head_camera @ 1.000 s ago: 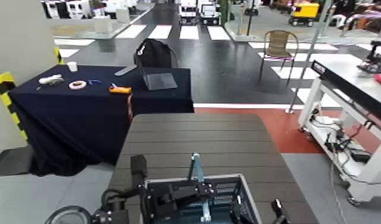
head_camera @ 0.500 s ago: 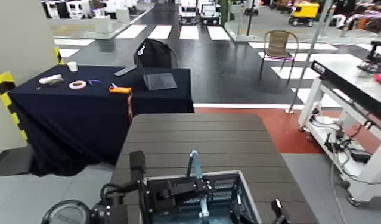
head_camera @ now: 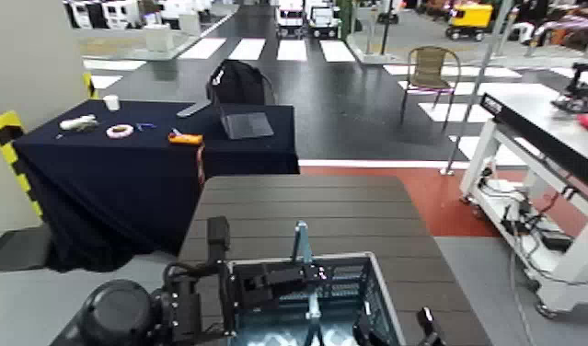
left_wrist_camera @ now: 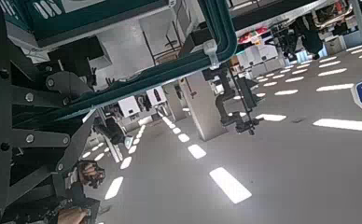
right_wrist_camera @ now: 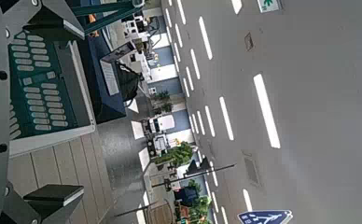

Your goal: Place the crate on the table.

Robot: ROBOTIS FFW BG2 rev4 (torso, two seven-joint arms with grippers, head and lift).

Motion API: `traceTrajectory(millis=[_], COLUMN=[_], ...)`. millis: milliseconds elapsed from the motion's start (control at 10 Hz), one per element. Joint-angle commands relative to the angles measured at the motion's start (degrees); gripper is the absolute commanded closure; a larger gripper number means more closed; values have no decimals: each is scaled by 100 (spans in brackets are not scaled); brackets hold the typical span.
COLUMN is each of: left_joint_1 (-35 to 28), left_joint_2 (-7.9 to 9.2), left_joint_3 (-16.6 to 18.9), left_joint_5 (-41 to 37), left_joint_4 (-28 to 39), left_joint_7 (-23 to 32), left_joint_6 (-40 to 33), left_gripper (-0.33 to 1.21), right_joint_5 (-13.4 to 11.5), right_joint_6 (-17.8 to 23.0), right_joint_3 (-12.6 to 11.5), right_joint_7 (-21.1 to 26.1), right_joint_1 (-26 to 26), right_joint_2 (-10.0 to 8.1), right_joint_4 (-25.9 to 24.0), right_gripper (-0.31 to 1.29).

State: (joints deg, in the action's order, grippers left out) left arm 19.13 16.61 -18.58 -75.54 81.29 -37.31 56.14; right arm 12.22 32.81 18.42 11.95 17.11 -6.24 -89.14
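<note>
Gripping the upright teal handle of a blue-grey lattice plastic crate, the left gripper stands closed; beyond it stretches the dark-brown slatted table. The right gripper, wide open, straddles the crate's side.

Crate's near side cut off below

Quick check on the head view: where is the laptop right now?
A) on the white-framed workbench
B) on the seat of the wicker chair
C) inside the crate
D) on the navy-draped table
D: the laptop sits open on the navy-draped table, near its edge and in front of the black chair.
</note>
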Motion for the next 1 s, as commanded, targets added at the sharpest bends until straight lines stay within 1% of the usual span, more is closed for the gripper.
traceTrajectory(millis=[100, 200, 300, 400, 500, 700, 800, 1000], left_joint_1=[416, 610, 865, 1111, 1295, 1568, 1744, 2078], left_joint_2=[-17, -44, -79, -158, -211, -263, -316, -474], left_joint_3=[-278, -392, -585, -699, -858, -1042, -1236, -1455], left_joint_5=[180, 268, 373, 628, 672, 751, 778, 927], left_joint_4=[-473, -623, -878, -1150, -1344, -1730, -2029, -2460], left_joint_7=[-180, -277, -426, -664, -778, -892, -1050, -1305], left_joint_6=[-183, -244, -341, -420, -490, -657, -789, -1009], left_gripper=[120, 120, 120, 120, 120, 120, 120, 120], right_joint_5=[0, 9, 9, 9, 9, 18, 18, 35], right_joint_6=[6, 15, 24, 24, 33, 50, 68, 103], right_joint_3=[21, 39, 30, 30, 39, 48, 48, 56], right_joint_7=[0, 0, 0, 0, 0, 0, 0, 0], right_joint_1=[-15, -41, -32, -32, -41, -41, -41, -41], right_joint_2=[0, -9, -9, -9, -9, -9, -9, -18], right_joint_4=[11, 20, 20, 20, 20, 28, 28, 28], right_gripper=[14, 14, 14, 14, 14, 14, 14, 14])
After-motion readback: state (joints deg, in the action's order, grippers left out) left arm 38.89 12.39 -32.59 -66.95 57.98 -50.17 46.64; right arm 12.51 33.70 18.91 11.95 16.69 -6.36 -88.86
